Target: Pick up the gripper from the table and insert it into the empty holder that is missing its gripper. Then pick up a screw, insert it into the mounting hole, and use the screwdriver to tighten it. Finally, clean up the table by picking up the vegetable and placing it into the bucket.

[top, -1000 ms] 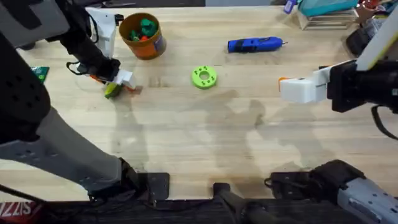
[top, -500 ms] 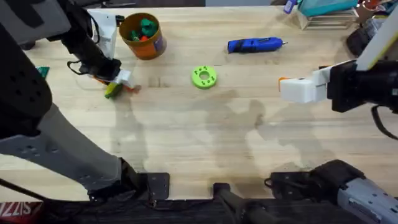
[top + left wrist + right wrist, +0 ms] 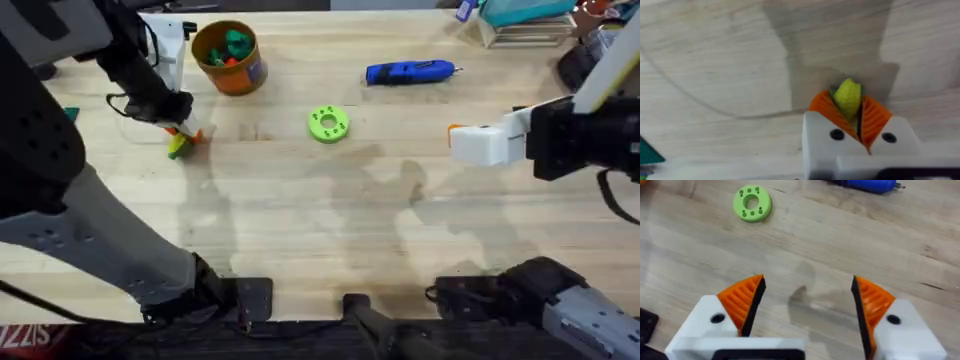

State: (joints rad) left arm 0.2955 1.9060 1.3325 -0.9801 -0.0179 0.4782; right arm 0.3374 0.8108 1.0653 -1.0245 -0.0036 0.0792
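Two grippers we see: left gripper (image 3: 855, 117) clenched on small yellow-green oblong toy vegetable (image 3: 847, 97) near round orange-brown bucket (image 3: 228, 58); right gripper (image 3: 807, 302) released above wooden bench (image 3: 320, 220).

Both arms are built from black links and joints, the left one with a pale grey segment low near its base. Each ends in a white, blocky plastic end effector, the left end effector (image 3: 854, 112) and the right end effector (image 3: 807, 302) alike. Their fingers carry orange ribbed pads (image 3: 742, 300) shaped like wedges, edged in black on the right one. A dark round screw hole (image 3: 717, 318) sits in each white finger block. A thin black cable loops beside the left wrist.
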